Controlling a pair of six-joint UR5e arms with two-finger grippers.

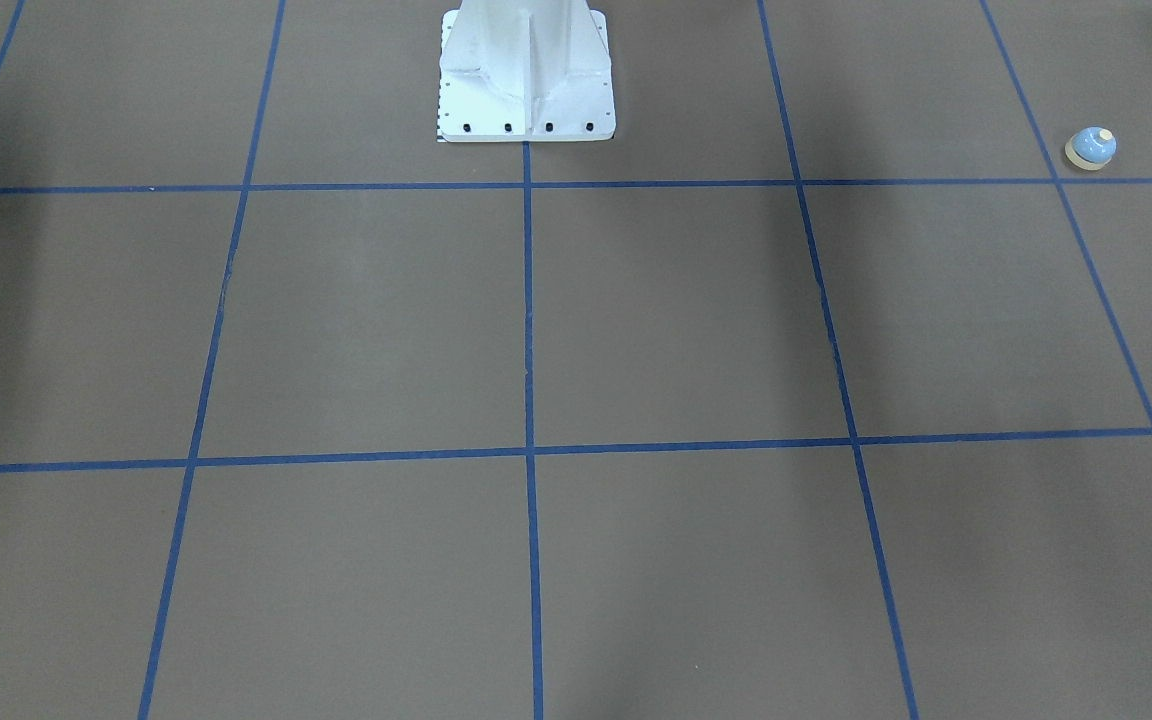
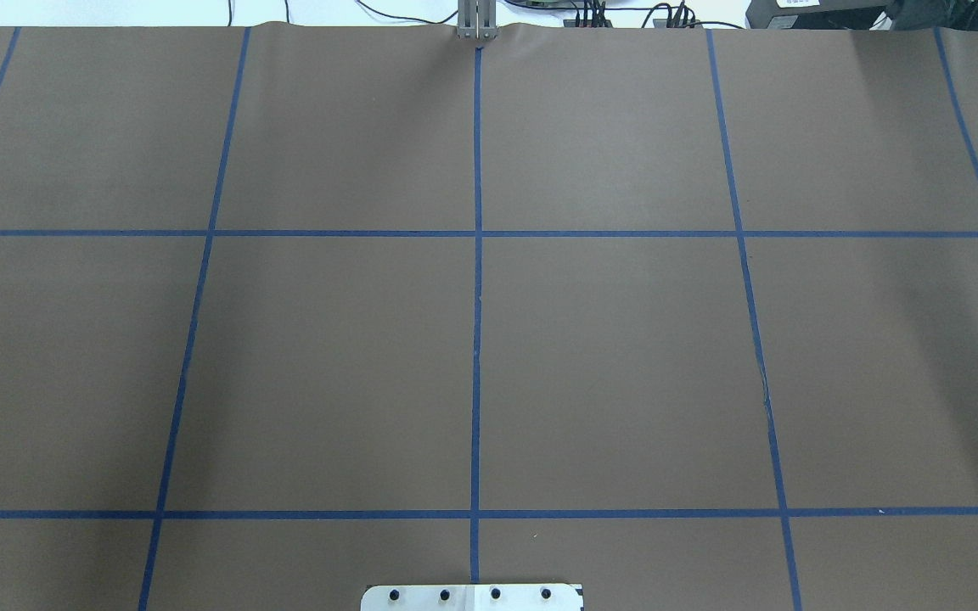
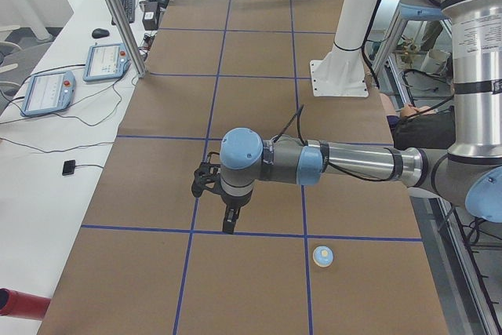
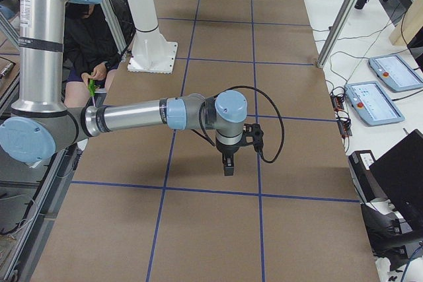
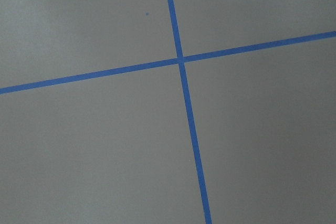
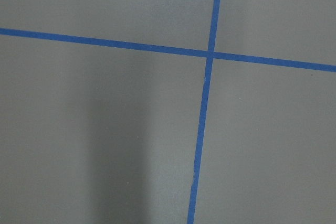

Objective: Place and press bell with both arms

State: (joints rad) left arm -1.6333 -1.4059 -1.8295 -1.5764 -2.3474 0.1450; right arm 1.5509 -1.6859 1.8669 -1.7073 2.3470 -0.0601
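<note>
Since the bell (image 1: 1091, 148) sits at the far left end of the desk (image 3: 157, 162), on the robot's side of it, you will likely want the left arm (image 3: 353, 164) to fetch it. The left end effector (image 3: 228, 223) hangs pointing down near a blue tape crossing (image 5: 180, 59), well apart from the bell. It is spread open. The bell stands upright: a small light-blue dome on a round cream base, with a cream button on top. Further right, the right end effector (image 4: 227, 165) hangs likewise above the desk, far from the bell and its spread unclear from the side view, probably waiting its turn to press.
</note>
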